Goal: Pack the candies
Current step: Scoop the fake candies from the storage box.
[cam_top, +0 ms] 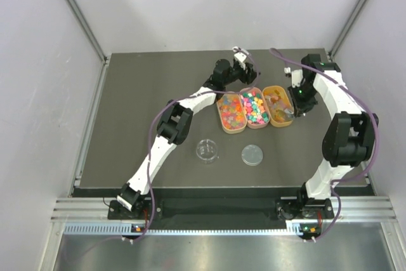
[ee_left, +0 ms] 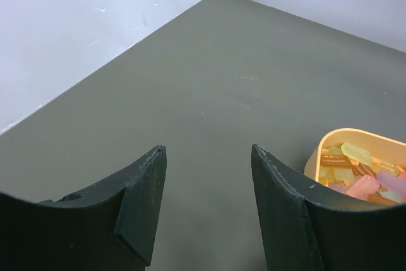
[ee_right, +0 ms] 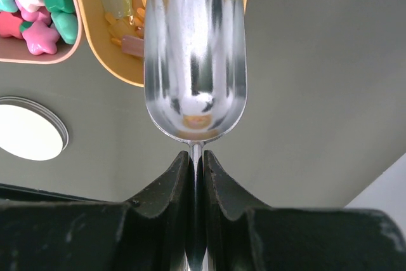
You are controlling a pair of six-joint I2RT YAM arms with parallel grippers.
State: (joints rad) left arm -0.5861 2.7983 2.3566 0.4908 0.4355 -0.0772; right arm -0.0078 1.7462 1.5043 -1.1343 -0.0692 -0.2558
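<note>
Your left arm stretches diagonally from its base, elbow bent over the dark grey table [cam_top: 136,109], and carries the left gripper [cam_top: 243,60] just behind the far ends of the trays. In the left wrist view its fingers [ee_left: 143,182] stand wide apart with only bare tabletop between them.

Your right arm rises from its base, folds over at the elbow and brings the right gripper [cam_top: 296,101] down beside the rightmost tray. In the right wrist view its fingers [ee_right: 174,182] are pressed together on the thin stem of the shiny metal scoop [ee_right: 195,61]. The scoop's bowl points away from the wrist, with its far lip over that tray.

The candies [cam_top: 245,109] lie in three oval tan trays [cam_top: 271,90] set side by side near the middle of the table:
- **Left tray:** orange and red pieces.
- **Middle tray:** pink, green and red stars [ee_right: 38,1].
- **Right tray:** pale yellow and orange translucent pieces.

One pale yellow-green sweet sits at the scoop's far lip.

Nearer you lie a round silver lid [cam_top: 252,155] and, left of it, a round clear tub [cam_top: 207,150], apart from each other and from the trays.
</note>
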